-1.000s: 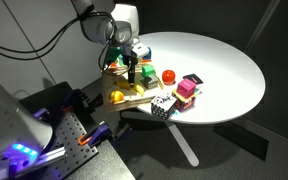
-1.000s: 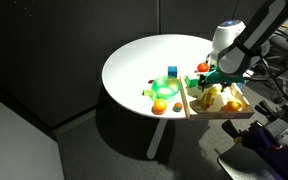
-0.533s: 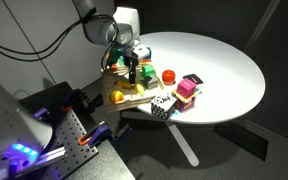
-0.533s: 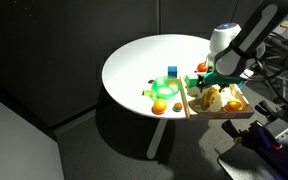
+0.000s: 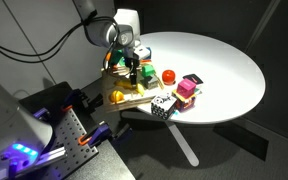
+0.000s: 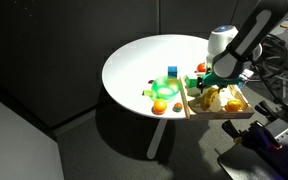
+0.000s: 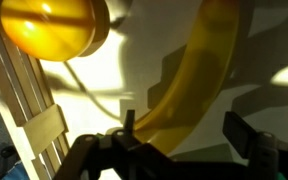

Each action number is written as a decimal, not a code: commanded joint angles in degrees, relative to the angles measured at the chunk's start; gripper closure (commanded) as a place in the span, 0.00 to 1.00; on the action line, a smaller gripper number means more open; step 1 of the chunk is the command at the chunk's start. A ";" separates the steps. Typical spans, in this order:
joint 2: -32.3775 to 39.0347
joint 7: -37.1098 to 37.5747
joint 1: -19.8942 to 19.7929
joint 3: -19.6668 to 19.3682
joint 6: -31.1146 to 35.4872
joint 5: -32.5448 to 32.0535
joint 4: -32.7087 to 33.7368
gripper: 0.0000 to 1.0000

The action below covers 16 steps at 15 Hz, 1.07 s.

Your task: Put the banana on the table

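Note:
The banana is a curved yellow toy lying on the light wooden tray. In the wrist view it runs from the top right down between my fingers. My gripper is open and straddles the banana's lower end, which lies close to one finger and leaves a gap to the other. In both exterior views my gripper hangs low over the tray at the edge of the round white table. The banana shows under the gripper in both exterior views.
A round yellow piece lies on the tray beside the banana. On the table near the tray are a red piece, pink blocks, a black die, a green bowl and an orange ball.
The gripper has stayed low over the tray with hardly any movement. Nothing was taken hold of or let go.

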 commanded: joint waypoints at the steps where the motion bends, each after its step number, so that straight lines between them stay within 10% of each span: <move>1: 0.26 0.44 1.42 -1.19 -1.60 0.12 1.05 0.42; 6: -2.26 1.05 2.86 -2.42 -2.95 -0.61 -0.37 0.82; 16: -12.42 4.92 4.44 -4.02 -10.61 -5.66 -2.69 0.84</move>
